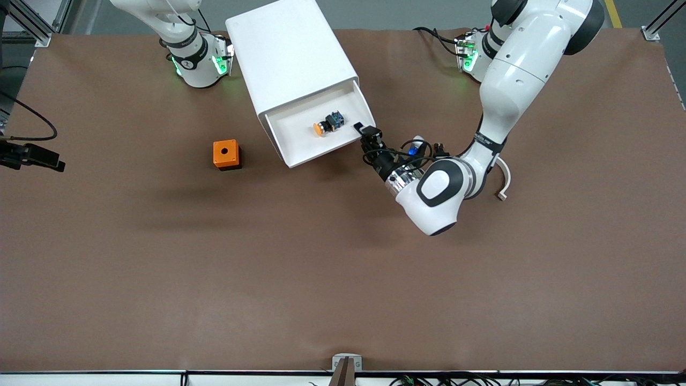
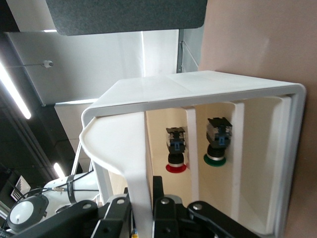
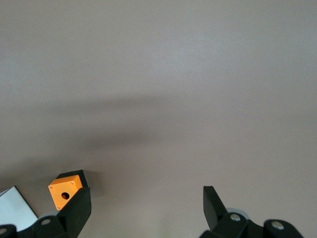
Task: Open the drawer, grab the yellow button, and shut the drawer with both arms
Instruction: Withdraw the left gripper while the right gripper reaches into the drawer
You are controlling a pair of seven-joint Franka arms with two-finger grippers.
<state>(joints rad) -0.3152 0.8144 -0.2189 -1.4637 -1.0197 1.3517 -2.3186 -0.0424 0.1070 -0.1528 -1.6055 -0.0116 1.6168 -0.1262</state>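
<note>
A: Count, near to far?
B: One orange cube [image 1: 226, 154] with a hole on the brown table [image 1: 321, 279]; one cabinet [image 1: 289, 59]; two arms.
A: Top drawer [image 1: 300, 153]?
B: Pulled out — one button [image 1: 328, 123] inside, on its side, orange cap toward 8 o'clock, dark body.
A: Grippers?
B: Left gripper [image 1: 360, 128] lets go of the drawer's front rim, jaws starting to open. Right gripper [image 3: 146, 203] hangs over bare table — jaws spread; that arm is moving.
</note>
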